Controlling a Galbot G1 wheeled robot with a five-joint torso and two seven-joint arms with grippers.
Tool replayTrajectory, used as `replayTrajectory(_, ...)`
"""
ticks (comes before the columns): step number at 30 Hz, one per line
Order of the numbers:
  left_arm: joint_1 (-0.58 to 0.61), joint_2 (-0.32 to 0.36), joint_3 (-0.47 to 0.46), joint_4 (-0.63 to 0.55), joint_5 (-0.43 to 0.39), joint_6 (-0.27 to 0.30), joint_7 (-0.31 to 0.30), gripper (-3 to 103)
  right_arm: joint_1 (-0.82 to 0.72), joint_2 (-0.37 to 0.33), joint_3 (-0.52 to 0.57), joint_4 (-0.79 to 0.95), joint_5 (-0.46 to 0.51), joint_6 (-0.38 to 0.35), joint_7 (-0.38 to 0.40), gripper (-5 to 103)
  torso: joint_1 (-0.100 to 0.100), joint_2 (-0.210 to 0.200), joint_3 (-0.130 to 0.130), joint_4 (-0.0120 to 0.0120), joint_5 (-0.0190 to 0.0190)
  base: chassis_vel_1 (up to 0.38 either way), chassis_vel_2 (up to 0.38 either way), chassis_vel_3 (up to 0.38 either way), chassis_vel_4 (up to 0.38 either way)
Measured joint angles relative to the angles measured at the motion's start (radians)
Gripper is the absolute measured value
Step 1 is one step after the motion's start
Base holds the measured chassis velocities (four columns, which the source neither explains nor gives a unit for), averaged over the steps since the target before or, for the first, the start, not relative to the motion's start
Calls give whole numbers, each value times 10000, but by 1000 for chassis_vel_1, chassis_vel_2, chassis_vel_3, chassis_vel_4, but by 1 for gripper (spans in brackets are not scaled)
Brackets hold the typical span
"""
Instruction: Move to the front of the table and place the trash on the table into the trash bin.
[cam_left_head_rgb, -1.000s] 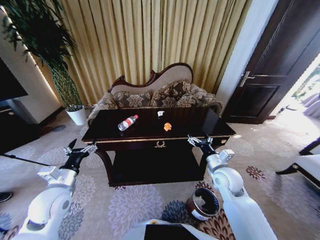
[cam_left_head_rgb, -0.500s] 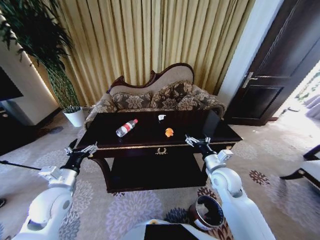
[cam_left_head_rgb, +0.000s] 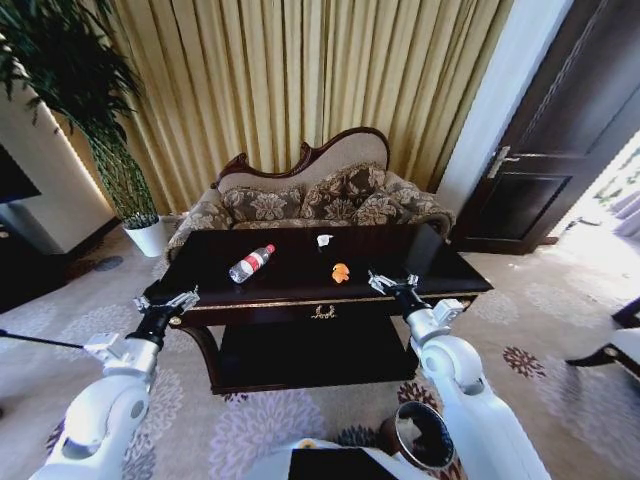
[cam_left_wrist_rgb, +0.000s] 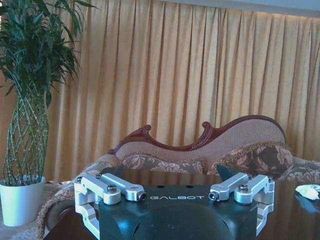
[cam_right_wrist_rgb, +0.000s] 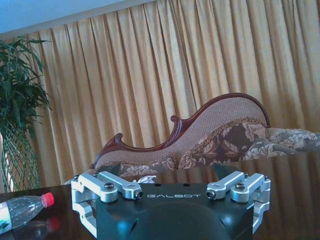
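Trash: clear plastic bottle with red cap and red label (cam_left_head_rgb: 251, 264) lying on its side on the tabletop toward 10 o'clock from the table's middle; small orange scrap (cam_left_head_rgb: 341, 272) near the middle; white crumpled paper bit (cam_left_head_rgb: 323, 240) at the far edge, at 12 o'clock from the scrap; all three well apart from each other
Table: dark glossy brown wooden console table (cam_left_head_rgb: 400, 262) with a gold trim line, a gold ornament at front centre, curved legs and a lower shelf, standing straight ahead at 12 o'clock in the head view
Trash bin: small round dark brown bin with a shiny metal rim (cam_left_head_rgb: 421, 437) on the patterned carpet at 5 o'clock from the table, beside the right arm
Left gripper: left gripper (cam_left_head_rgb: 168, 303) raised at the table's left front corner, fingers spread apart, holding nothing
Right gripper: right gripper (cam_left_head_rgb: 391, 281) raised over the table's front edge at 4 o'clock from the orange scrap, fingers spread apart, holding nothing
Behind the table: brown patterned sofa with a carved wooden back (cam_left_head_rgb: 310, 195) at 12 o'clock, gold curtains (cam_left_head_rgb: 300, 80) behind it
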Motion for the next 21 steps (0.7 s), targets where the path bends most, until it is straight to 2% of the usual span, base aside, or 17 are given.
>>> replayTrajectory(14,3,-64,61,140,9,-126,28,100,59,-153,-53,65,28,-210,-93,100,2,-1,3,0,0,-75,76,75,-86)
replayTrajectory(17,12,-72,63,174,-7,-225,101,100,168,-325,-152,-29,209,-214,-269,100,2,-1,3,0,-1,0,0,0,0)
replayTrajectory(21,69,-81,66,181,-48,-292,176,100,475,-985,-453,-366,863,21,-786,100,-2,1,-1,-2,0,0,0,0,0)
